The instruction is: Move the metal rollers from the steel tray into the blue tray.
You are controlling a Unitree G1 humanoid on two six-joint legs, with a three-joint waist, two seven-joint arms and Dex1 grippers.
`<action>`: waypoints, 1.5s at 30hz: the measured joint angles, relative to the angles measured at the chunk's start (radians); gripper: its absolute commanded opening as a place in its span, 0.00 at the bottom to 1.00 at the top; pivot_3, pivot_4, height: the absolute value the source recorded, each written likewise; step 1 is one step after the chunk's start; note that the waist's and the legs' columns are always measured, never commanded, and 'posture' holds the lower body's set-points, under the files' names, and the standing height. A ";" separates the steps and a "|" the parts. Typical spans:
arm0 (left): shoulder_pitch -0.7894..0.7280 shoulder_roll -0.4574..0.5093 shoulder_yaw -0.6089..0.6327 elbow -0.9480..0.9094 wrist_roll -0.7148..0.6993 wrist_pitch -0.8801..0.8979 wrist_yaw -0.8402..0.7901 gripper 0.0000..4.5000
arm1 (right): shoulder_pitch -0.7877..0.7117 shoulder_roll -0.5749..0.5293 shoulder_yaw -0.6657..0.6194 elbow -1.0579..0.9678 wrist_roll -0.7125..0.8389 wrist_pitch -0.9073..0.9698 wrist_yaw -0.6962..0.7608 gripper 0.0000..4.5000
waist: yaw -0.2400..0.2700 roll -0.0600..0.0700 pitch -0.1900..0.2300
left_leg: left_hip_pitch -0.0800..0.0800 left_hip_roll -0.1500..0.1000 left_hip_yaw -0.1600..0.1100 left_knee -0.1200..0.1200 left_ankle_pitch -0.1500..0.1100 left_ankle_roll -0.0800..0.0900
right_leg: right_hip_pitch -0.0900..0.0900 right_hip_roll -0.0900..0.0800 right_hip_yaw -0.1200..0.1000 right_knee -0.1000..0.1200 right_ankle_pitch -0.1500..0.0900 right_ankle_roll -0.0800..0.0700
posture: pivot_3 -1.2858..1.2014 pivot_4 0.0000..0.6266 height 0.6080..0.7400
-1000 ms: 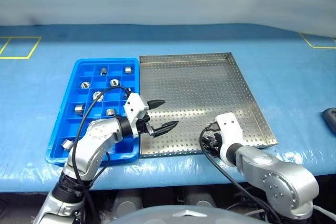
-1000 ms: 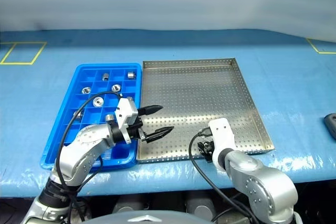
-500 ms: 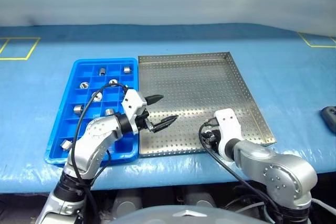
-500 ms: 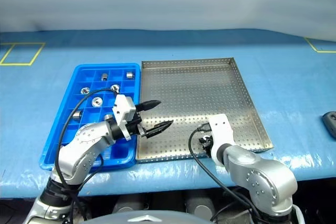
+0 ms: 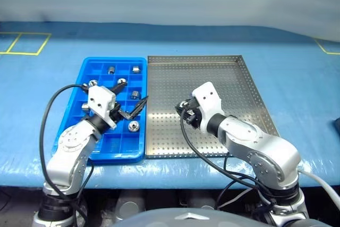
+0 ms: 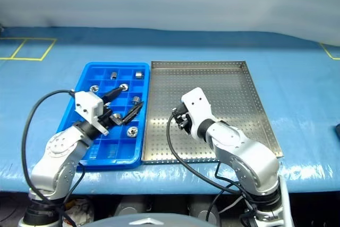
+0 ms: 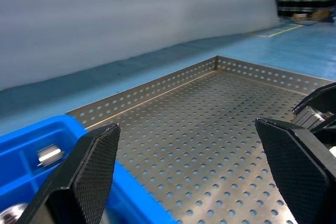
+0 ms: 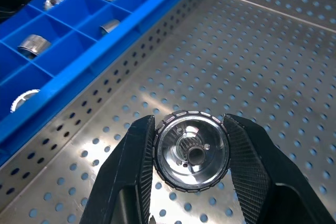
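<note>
A metal roller [image 8: 190, 150] is clamped between the fingers of the right gripper [image 8: 190, 153], held above the steel tray [image 5: 239, 94] at frame centre. The left gripper [image 5: 127, 111] is spread wide over the blue tray [image 5: 79, 126] at centre left, where other rollers [image 5: 133, 126] lie in compartments.

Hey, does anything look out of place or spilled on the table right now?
Nothing stands out. The blue tray and steel tray sit side by side, squared up. The metal rollers lie inside compartments, none spilled. The right gripper grips one roller above the steel tray; the left gripper is open over the blue tray.
</note>
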 measured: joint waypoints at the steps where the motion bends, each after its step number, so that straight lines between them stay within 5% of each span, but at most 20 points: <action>1: 0.017 0.000 0.019 -0.007 0.003 -0.003 0.015 1.00 | -0.010 -0.008 0.026 0.011 -0.012 -0.031 0.021 0.37 | 0.010 0.000 0.000 | 0.000 0.000 0.000 0.000 0.000 0.000 | 0.000 0.000 0.000 0.000 0.000 0.000 | 0.66 0.24 1.00; 12: 0.193 -0.019 0.174 -0.122 -0.063 0.002 0.081 1.00 | -0.090 0.039 0.198 0.155 -0.074 -0.262 0.212 0.37 | 0.105 0.000 0.000 | -0.001 0.000 -0.001 0.000 0.000 0.000 | 0.000 -0.002 -0.003 -0.001 0.000 -0.001 | 0.71 0.24 1.00; 28: 0.264 -0.018 0.164 -0.143 -0.067 0.011 0.077 1.00 | -0.020 0.129 0.289 0.270 -0.102 -0.356 0.304 0.37 | 0.240 0.000 0.001 | -0.002 0.001 0.002 0.000 0.000 0.000 | -0.001 -0.002 -0.007 -0.001 -0.004 -0.006 | 0.72 0.24 1.00; 38: 0.245 -0.006 0.152 -0.143 -0.086 0.024 0.070 1.00 | 0.029 0.152 0.302 0.353 -0.139 -0.398 0.315 0.37 | 0.279 0.000 0.000 | -0.003 0.001 0.002 0.000 0.000 -0.001 | -0.001 -0.002 -0.007 -0.002 -0.005 -0.007 | 0.72 0.24 1.00; 45: 0.233 0.003 0.143 -0.143 -0.091 0.029 0.058 1.00 | 0.046 0.174 0.270 0.356 -0.138 -0.401 0.314 0.88 | 0.281 0.000 0.000 | -0.003 0.001 0.002 0.000 -0.001 -0.001 | -0.001 -0.002 -0.008 -0.002 -0.004 -0.007 | 0.71 0.24 1.00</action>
